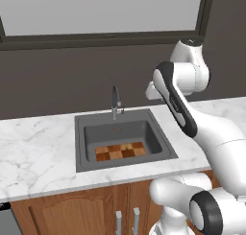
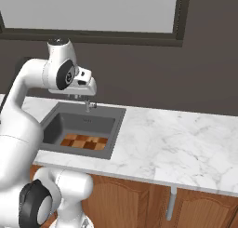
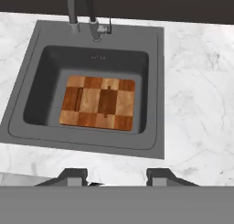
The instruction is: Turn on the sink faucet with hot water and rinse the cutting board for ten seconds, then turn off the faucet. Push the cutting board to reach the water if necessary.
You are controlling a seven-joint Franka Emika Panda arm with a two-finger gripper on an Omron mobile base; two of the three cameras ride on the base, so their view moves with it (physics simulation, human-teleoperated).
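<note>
Marble counter (image 1: 38,152): white, veined, spanning the scene over wooden cabinets (image 1: 72,212).
Sink (image 3: 155,81): dark grey basin set into the counter.
Cutting board (image 3: 98,103): checkered wood, flat on the basin floor, toward its near side.
Faucet (image 1: 115,102): arched, at the far rim.
Gripper (image 3: 116,175): above the sink's near edge, jaws open, holding nothing.

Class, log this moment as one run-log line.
faucet: off, no stream | cutting board: flat in sink | gripper: open, empty, above counter edge
</note>
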